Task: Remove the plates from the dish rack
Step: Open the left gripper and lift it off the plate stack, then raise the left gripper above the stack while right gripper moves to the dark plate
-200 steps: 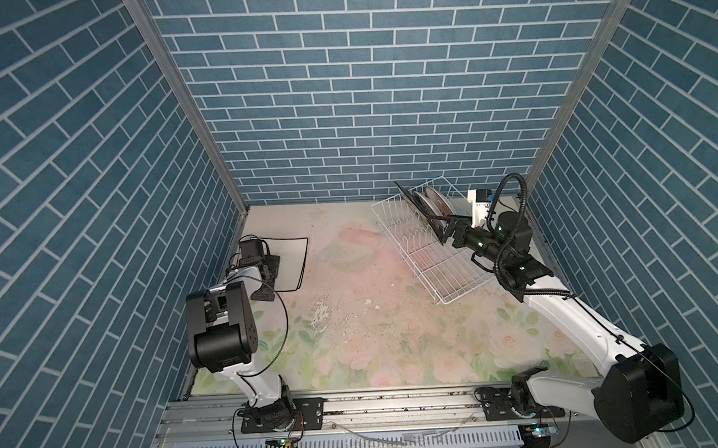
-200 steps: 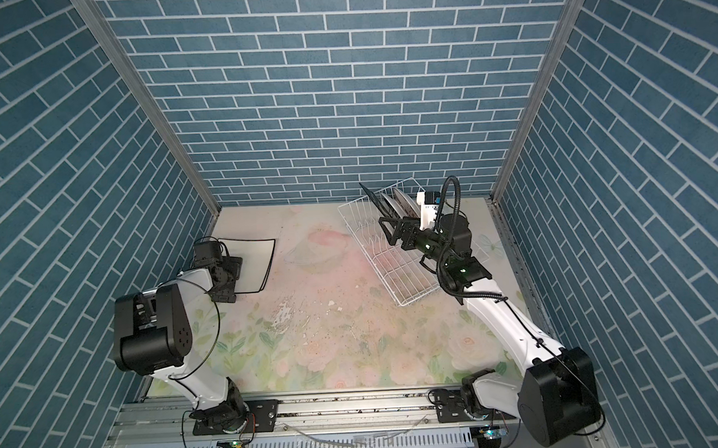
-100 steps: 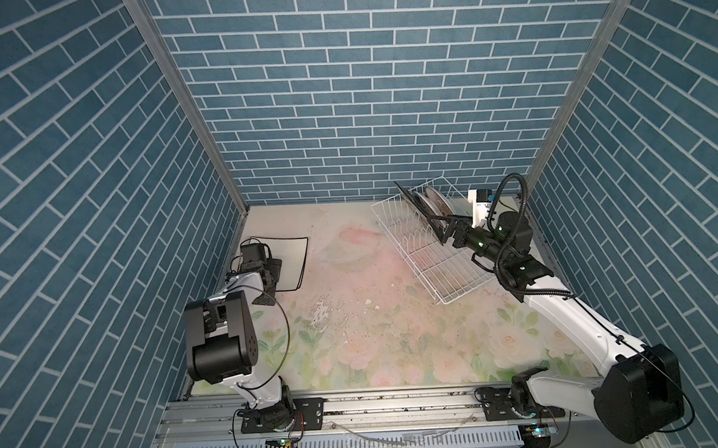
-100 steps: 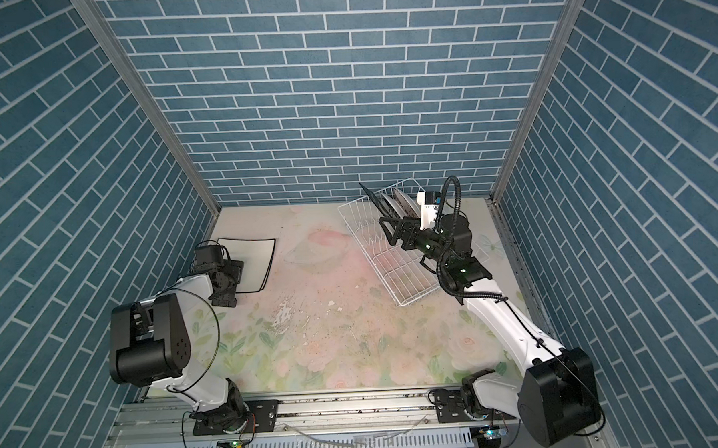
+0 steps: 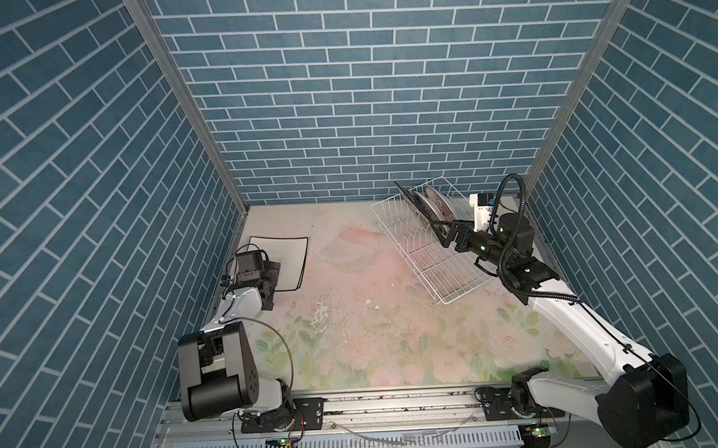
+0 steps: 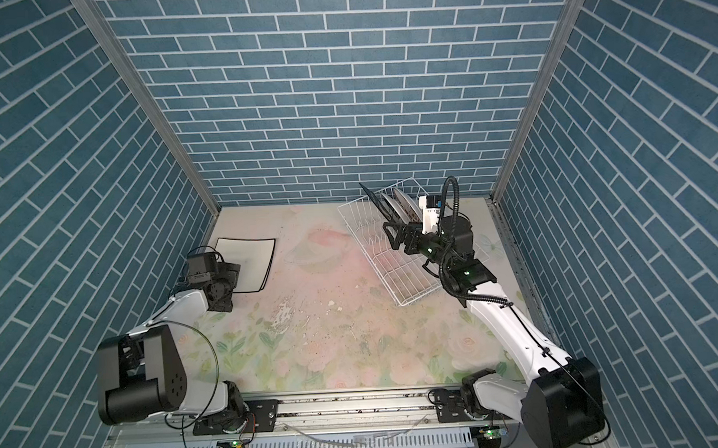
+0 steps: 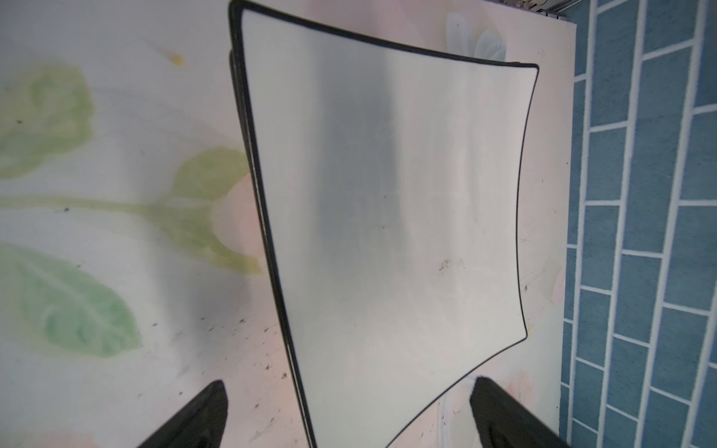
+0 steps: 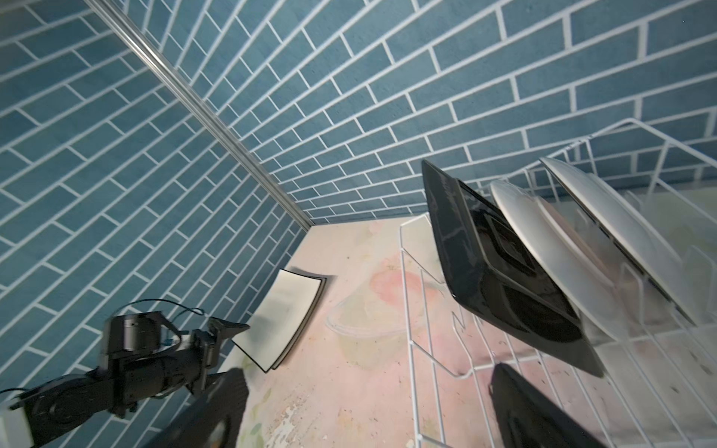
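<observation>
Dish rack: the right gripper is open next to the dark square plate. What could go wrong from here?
1. The square plate leans close to the round plates; pulling it from the dish rack with the right gripper might tip them.
2. The rack looks light and might slide along.
3. The open left gripper sits at the white plate on the table and could nudge it.

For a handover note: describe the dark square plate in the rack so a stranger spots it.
Find the white wire dish rack at the table's far right. Plates lean at its back end. The square plate is frontmost, its back glossy black; the round plates behind it are white.
</observation>
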